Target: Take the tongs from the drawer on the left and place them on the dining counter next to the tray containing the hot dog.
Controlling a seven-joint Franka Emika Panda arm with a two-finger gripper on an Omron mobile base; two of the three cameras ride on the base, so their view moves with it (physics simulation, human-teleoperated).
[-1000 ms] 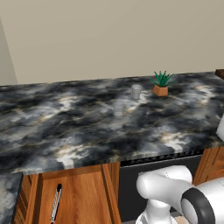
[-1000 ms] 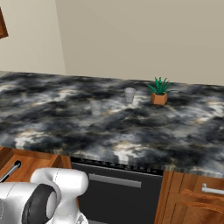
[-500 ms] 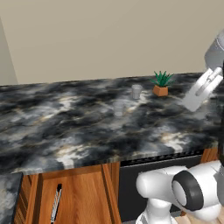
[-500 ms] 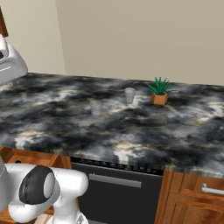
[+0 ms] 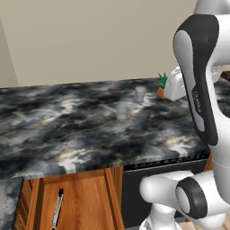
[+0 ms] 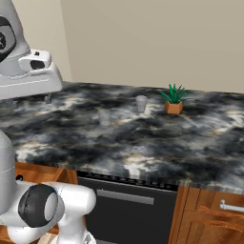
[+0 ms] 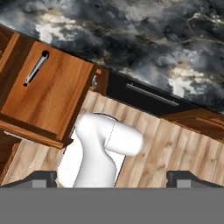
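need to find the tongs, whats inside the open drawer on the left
The drawer is pulled open and holds the tongs, one slim silvery utensil with a black end, lying on its wooden bottom. The counter edge covers the drawer's back part.

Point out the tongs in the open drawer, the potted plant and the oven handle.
tongs [image 5: 57, 209]: left base view, the middle of the silvery shaft.
potted plant [image 6: 174, 107]: right base view, the front of the orange pot.
oven handle [image 6: 125, 197]: right base view, the middle of the bar.

I am wearing glossy white rounded shells with dark grey joint bands and caps, and small dark finger tips.
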